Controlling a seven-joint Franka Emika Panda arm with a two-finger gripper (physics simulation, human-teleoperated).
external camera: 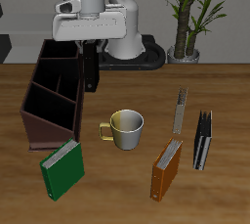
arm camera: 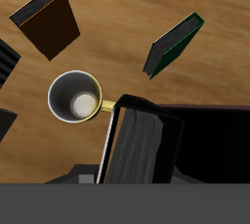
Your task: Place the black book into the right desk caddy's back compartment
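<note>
Wooden surface (external camera: 220,81) carries a mug (external camera: 125,129), a green book (external camera: 62,168), an orange-brown book (external camera: 167,168), two thin dark books standing near it, and the caddy (external camera: 51,96) at one side; a potted plant sits at the back. Black book (external camera: 91,67) hangs upright under the tool (external camera: 86,40), just beside the caddy's rear end, bottom edge apparently near or at the caddy's outer wall, not clearly inside the back compartment (external camera: 61,62). Tool looks clamped on the book's top edge, with the fingers showing on both sides of it, below the mount. Wrist view shows the book (arm camera: 137,145) edge-on next to the caddy's dark interior (arm camera: 210,140), with the mug (arm camera: 76,97) close by. Risks: the compartment is narrow, so if the book is off-line or yawed it lands on the wall rim and tips outward onto the surface. Grip is at one edge of a thick hardback, so it can swing or slip during lateral correction. Releasing too high lets it bounce or lean on the divider. Can't tell exact book-to-wall clearance from either view.
</note>
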